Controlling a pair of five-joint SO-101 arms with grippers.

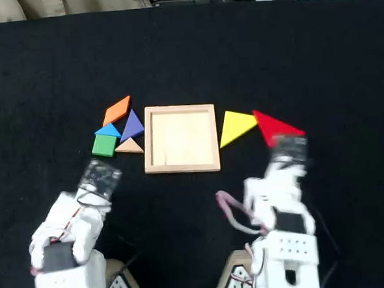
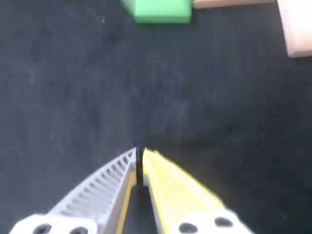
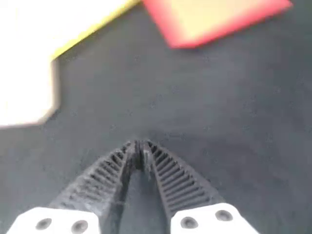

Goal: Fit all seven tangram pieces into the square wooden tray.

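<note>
1. Wooden square tray (image 1: 180, 139) lies flat near the middle of the bench, on black cloth (image 1: 186, 53). All 7 tangram pieces lie outside it on the cloth.
2. 5 pieces cluster just beside the tray's left edge. The orange parallelogram (image 1: 117, 110) is farthest from the arms, with the light blue triangle (image 1: 108, 130) and the purple triangle (image 1: 133, 125) below it. The green square (image 1: 104, 145) and the tan triangle (image 1: 129, 146) are nearest the arms.
3. 2 large pieces lie on the tray's right. The yellow triangle (image 1: 235, 125) is just beside the rim, and the red triangle (image 1: 276, 127) touches or nearly touches the yellow one's far corner.
4. The left fingers (image 1: 99, 177) hover near the green square, a little short of it. In the left wrist view the left fingers (image 2: 117, 175) are pressed together tip to tip with nothing between them. The green square (image 2: 158, 10) and a tray corner (image 2: 295, 29) lie ahead.
5. The right fingers (image 1: 288, 150) sit a little short of the near corner of the red triangle. In the right wrist view the right fingers (image 3: 107, 170) are closed on nothing, above cloth, with the red triangle (image 3: 219, 19) just ahead.
</note>
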